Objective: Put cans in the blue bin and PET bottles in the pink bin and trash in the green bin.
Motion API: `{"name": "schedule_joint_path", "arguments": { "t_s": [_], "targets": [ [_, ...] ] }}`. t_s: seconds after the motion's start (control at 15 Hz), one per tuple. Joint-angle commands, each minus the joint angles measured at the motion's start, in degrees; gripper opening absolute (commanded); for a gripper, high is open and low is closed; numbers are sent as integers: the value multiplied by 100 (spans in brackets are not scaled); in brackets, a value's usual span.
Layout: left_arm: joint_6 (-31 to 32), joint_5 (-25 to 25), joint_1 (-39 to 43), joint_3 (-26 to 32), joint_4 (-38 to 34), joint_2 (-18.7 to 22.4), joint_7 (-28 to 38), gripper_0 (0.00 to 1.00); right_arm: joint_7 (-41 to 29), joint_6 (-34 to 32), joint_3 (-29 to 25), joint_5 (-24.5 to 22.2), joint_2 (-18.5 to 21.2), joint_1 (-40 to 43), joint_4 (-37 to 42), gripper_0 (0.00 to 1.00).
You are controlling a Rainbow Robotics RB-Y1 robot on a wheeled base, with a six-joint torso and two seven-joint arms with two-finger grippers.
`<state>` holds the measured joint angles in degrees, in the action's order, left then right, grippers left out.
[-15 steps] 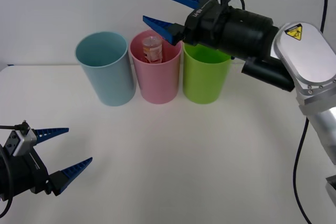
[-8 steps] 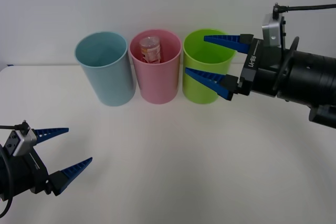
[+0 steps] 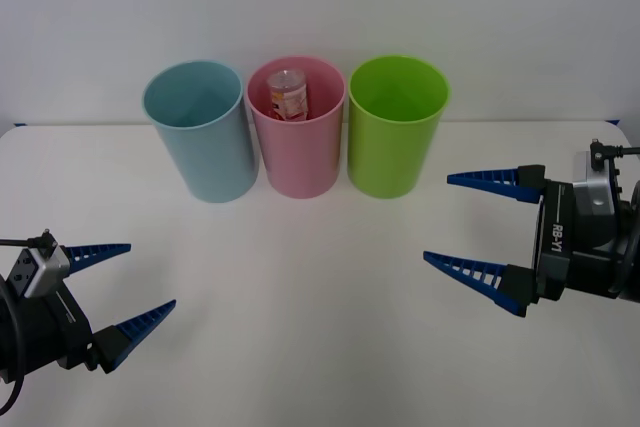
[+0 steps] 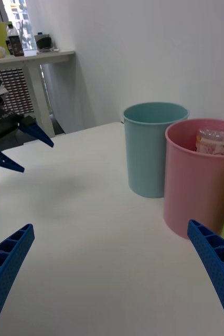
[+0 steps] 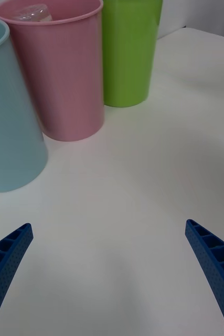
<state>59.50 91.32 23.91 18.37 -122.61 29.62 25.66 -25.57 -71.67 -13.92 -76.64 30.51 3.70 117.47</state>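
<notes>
- The right gripper hangs over the table on the green bin's near right side, well apart from it, fingers spread wide with nothing between them.
- The left gripper sits low at the near left, well in front of the blue bin, likewise splayed and empty.
- The PET bottle stands inside the pink bin, its top just under the rim; the right wrist view shows its clear shoulder against the far wall of the bin.
- The pink bin stands between the blue bin and the green bin, the three touching or nearly so in one row.
- My judgement: the bottle step looks finished, and no can or trash lies on the white table in front of the pink bin.
- To end well, I would park the right arm clear of the green bin, keeping the fingers off the rims so the row is not knocked.
</notes>
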Motion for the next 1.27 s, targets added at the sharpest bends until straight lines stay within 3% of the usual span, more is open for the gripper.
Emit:
{"name": "schedule_joint_path", "arguments": {
  "t_s": [0.07,0.2,0.53,1.27],
  "targets": [
    [0,0,0,0,0,0,0,100,527,-5,-32,-132,-1,491,-5,100],
    [0,0,0,0,0,0,0,100,746,-154,-85,-334,-1,685,-14,100],
    [0,0,0,0,0,0,0,100,931,-892,-445,-343,-10,746,-243,100],
    [0,0,0,0,0,0,0,100,1010,-980,-533,-343,-10,772,-401,100]
  ]
}}
